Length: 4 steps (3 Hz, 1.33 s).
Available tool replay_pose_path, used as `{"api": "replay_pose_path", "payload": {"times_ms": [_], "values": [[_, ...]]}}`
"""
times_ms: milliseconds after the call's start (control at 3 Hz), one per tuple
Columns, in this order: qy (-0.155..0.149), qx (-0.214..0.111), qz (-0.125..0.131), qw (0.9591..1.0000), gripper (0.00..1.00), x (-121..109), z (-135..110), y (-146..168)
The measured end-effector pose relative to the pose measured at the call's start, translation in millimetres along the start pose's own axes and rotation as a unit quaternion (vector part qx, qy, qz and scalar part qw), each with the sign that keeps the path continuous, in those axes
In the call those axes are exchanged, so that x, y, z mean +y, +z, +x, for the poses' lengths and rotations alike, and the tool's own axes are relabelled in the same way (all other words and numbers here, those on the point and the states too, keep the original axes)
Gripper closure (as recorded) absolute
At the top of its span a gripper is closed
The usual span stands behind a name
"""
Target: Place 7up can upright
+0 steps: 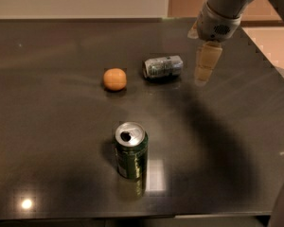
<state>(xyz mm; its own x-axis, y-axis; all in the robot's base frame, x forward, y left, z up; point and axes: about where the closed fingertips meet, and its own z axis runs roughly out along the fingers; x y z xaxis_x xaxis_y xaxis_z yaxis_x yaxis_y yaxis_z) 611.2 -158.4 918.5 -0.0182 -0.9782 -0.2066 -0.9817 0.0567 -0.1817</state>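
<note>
7up can [163,67] is lying on its side on the dark worktop [47,126], between an orange [115,79] and the tool [206,67]. The tool is hanging near the can's right end and gripping nothing; how wide it is standing I cannot tell. Being round, the can is risking a roll toward the near or far edge if nudged off-centre. Nearer the camera an opened green can [131,149] is standing upright, its contents hidden.
</note>
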Motion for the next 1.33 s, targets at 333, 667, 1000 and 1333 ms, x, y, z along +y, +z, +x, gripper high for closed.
{"api": "replay_pose_path", "payload": {"times_ms": [333, 667, 1000, 1333], "values": [[-0.016, 0.011, -0.012, 0.9997, 0.0, -24, -14, 20], [-0.033, 0.012, -0.02, 0.9992, 0.0, -40, -31, 35], [-0.049, 0.013, -0.024, 0.9984, 0.0, -51, -49, 48], [-0.063, 0.015, -0.032, 0.9974, 0.0, -56, -65, 60]]}}
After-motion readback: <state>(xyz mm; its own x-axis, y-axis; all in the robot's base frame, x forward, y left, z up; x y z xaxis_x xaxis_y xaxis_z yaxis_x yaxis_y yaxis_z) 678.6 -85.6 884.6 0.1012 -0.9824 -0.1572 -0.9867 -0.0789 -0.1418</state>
